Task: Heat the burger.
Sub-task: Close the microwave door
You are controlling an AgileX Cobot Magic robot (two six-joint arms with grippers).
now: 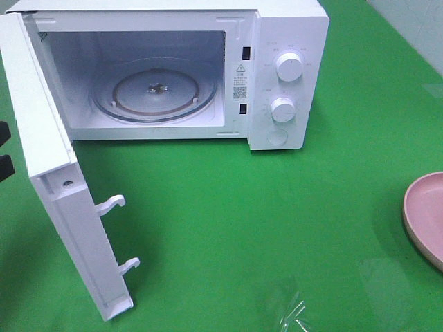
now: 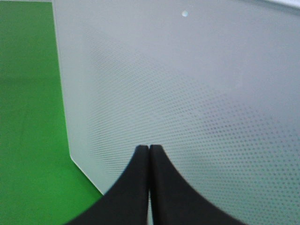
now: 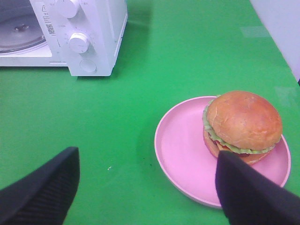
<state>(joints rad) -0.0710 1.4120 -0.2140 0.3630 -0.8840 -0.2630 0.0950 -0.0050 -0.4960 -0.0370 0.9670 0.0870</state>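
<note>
Microwave (image 1: 208,76) with door (image 1: 55,180) swung fully open and glass turntable (image 1: 156,93) bare. The burger (image 3: 243,126) sits on the pink plate (image 3: 183,154) on the green bench (image 1: 277,221), well apart from the oven at the robot's right. The right pincer (image 3: 150,187), released and spread wide, hovers just short of the plate, one finger beside the bun; this arm is plainly nearer. The left pincer (image 2: 149,187), clenched on nothing, faces the door's outer panel.
</note>
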